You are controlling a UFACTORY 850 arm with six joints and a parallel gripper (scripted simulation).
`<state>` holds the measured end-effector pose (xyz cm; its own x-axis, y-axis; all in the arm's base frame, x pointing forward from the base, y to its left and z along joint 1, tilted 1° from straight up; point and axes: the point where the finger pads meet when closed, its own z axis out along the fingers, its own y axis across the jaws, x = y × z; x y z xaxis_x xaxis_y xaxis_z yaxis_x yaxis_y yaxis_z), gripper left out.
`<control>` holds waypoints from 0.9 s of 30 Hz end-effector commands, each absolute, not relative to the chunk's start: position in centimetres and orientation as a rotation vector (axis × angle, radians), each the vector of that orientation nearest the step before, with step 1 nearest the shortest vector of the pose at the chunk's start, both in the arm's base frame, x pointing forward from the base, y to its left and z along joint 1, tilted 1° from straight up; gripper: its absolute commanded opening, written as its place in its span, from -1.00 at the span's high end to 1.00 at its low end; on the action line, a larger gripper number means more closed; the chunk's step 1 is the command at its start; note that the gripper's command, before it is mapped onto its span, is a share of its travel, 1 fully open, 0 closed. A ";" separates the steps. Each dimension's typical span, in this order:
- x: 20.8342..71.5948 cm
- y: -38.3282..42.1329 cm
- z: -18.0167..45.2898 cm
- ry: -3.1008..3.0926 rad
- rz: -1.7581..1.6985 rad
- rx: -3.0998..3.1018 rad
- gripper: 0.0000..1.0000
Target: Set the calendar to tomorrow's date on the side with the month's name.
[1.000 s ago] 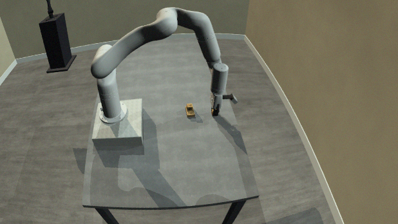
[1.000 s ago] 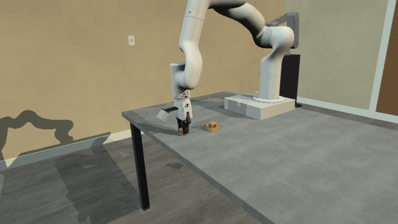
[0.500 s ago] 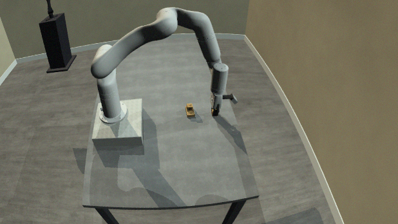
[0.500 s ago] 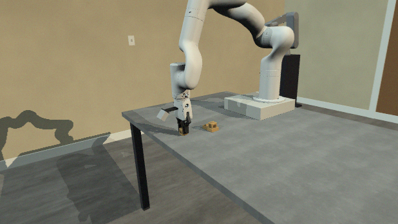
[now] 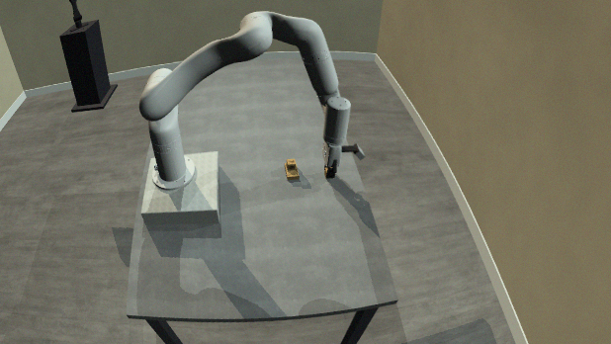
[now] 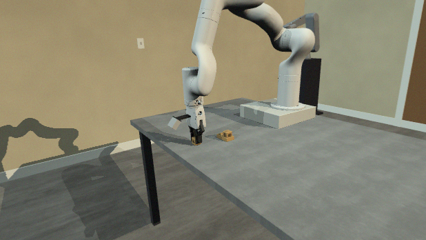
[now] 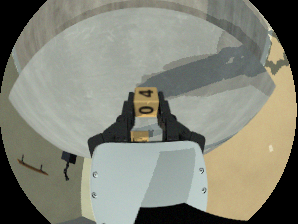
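My gripper [image 5: 329, 171] is shut on a small wooden digit cube [image 7: 147, 111] and holds it low, at or just above the table near the far right edge. In the wrist view the cube shows two faces, one with "0" and one with "4". The gripper also shows in the exterior view [image 6: 196, 138]. The wooden calendar tray [image 5: 292, 171] stands on the table to the left of the gripper, apart from it, with one cube in it. It also shows in the exterior view [image 6: 225, 135]. The tray's month side and digits are too small to read.
The arm's base block [image 5: 183, 190] stands at the table's left. The table edge [image 6: 162, 146] runs close to the gripper. A dark pedestal [image 5: 86, 64] stands on the floor far behind.
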<state>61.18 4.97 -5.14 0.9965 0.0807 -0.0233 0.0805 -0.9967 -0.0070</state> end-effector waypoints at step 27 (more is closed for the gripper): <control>61.3 5.0 -5.0 -0.126 0.034 -3.133 0.18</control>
